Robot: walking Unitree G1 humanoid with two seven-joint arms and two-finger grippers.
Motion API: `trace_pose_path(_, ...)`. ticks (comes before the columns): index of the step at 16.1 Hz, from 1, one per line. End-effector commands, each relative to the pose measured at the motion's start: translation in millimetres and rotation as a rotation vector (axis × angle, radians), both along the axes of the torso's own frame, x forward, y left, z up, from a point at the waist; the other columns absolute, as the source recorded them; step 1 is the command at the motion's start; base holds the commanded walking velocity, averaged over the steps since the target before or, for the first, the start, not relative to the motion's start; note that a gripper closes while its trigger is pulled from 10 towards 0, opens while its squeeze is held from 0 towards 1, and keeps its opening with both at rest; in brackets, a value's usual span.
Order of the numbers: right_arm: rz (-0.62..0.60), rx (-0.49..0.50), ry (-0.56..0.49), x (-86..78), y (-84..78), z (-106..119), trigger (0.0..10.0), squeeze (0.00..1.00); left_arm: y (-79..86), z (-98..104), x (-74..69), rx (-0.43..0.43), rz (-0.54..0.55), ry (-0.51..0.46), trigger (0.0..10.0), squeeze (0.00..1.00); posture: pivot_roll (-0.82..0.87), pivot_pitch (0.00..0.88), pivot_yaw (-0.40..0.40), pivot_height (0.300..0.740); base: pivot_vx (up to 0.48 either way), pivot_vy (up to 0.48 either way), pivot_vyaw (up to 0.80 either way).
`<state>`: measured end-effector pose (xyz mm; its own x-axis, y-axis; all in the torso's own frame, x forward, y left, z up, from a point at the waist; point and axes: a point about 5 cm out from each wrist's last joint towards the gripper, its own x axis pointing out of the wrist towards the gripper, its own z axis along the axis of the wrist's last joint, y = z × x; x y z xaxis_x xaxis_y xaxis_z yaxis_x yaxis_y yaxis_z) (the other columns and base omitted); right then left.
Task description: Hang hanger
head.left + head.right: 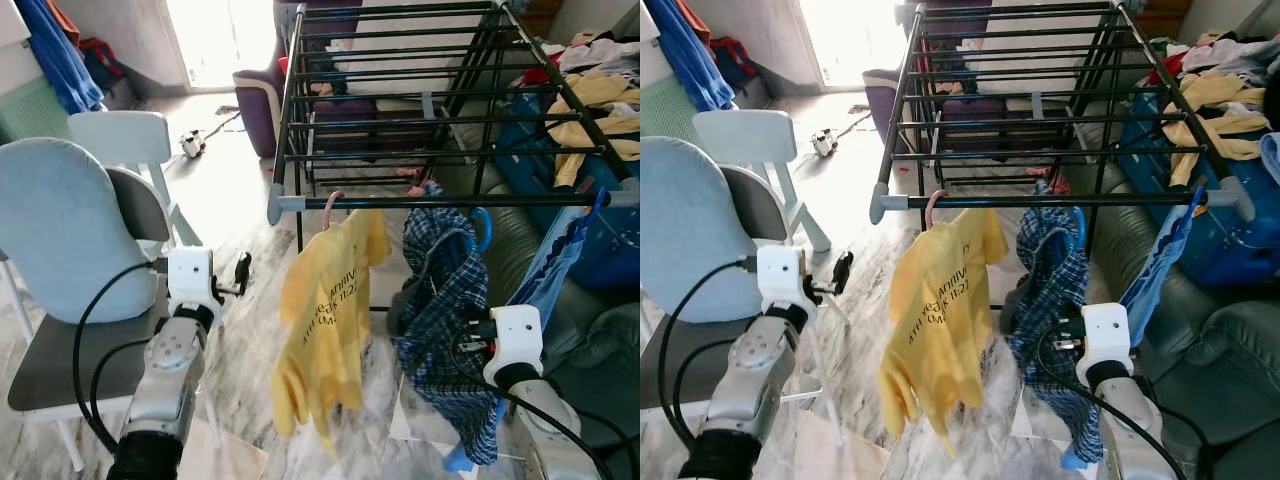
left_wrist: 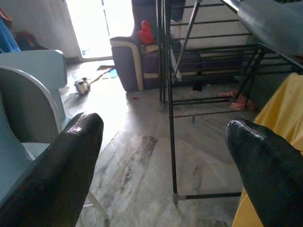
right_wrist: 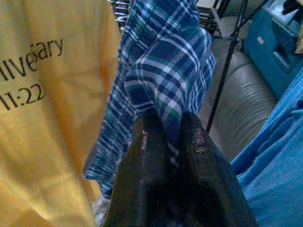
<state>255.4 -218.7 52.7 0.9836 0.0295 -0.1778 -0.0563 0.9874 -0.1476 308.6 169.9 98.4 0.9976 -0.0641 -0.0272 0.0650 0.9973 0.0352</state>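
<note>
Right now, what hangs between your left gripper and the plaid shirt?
The yellow T-shirt hangs on the rack's front bar, between left gripper and plaid shirt, per the left eye view.

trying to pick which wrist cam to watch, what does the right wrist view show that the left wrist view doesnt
Right wrist view alone: the right gripper, fingers pinched on the blue plaid shirt, with a blue garment and a grey sofa beyond. Left wrist view alone: the left gripper, fingers wide apart and holding nothing, the marble floor, a pale blue chair. Both: the yellow t-shirt and the black drying rack.

Silver jointed arms, white boxy wrist housings, looping black cables, left gripper [image 1: 243, 271] and right gripper [image 3: 173, 124] with glossy black fingers
</note>
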Motion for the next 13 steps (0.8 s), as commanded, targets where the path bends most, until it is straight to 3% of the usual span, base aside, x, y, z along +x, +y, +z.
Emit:
trace_pose_path(1, 0.018, -0.008, -0.029, 5.5, 4.0, 3.1, 10.0, 0.0, 6.5, 1.5, 0.1, 0.005, 0.022, -0.01, 10.0, 0.0, -0.11, 0.0, 0.049, 0.74, 0.0, 0.0, 0.0)
trace_pose_path(4, 0.026, -0.008, -0.059, 13.9, 7.8, 9.0, 10.0, 0.0, 6.8, 4.1, 2.0, 0.011, 0.013, -0.016, 10.0, 0.0, -0.12, 0.0, 0.057, 0.74, 0.0, 0.0, 0.0)
trace_pose_path(13, 0.003, 0.013, -0.09, 25.9, 10.3, 14.8, 10.0, 0.0, 11.5, 3.3, 1.8, 0.02, 0.034, -0.012, 10.0, 0.0, -0.1, 0.0, 0.053, 0.74, -0.28, 0.0, 0.0)
